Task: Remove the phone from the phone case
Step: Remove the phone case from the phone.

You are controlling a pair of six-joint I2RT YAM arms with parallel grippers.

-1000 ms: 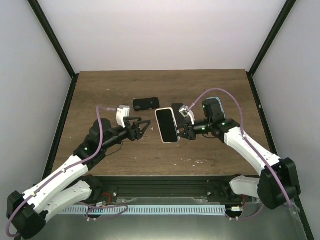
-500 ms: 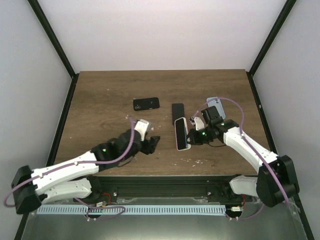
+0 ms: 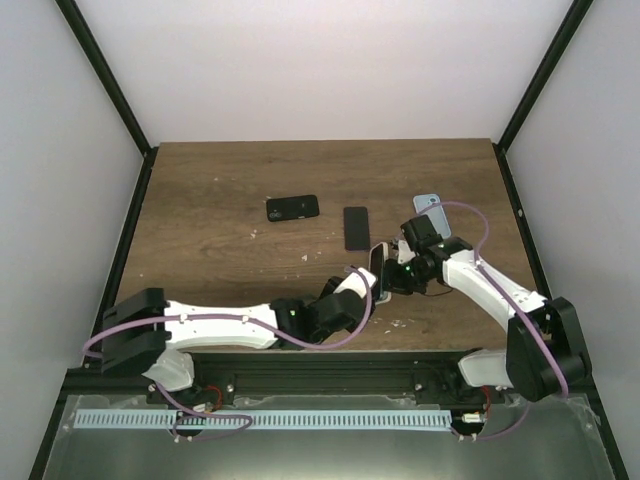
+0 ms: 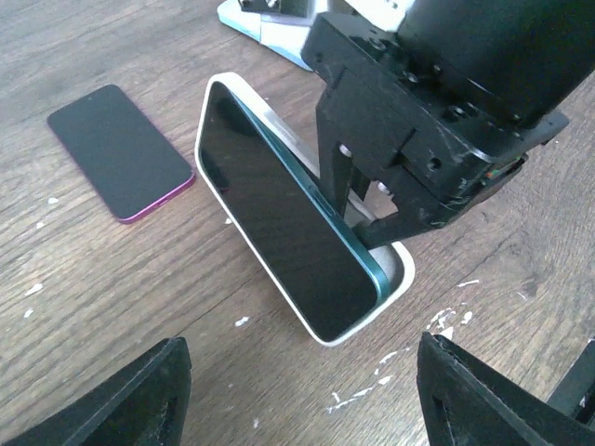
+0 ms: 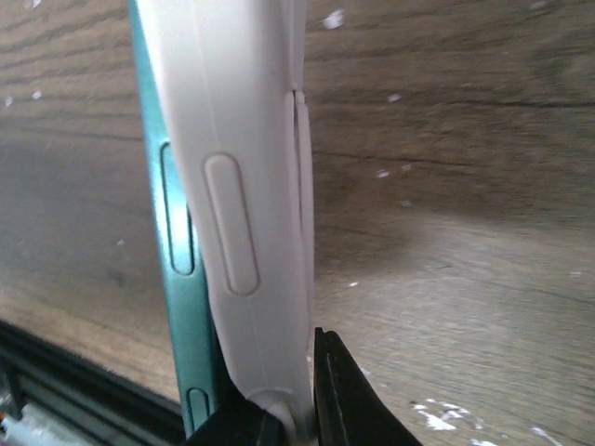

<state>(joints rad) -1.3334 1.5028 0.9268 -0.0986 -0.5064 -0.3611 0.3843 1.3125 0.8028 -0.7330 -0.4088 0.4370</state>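
– So, what's in front of my left gripper (image 4: 307,409)?
– Its fingers stand apart, holding nothing. The phone (image 4: 270,209) sits just beyond at twelve o'clock, held tilted above the table (image 4: 112,297), screen facing it.
– Long axis?
– In my left wrist view it runs five to eleven o'clock, near end at five. The right gripper (image 4: 358,200) is clamped on the phone case (image 4: 400,269) from behind, so I judge the left does the pulling.
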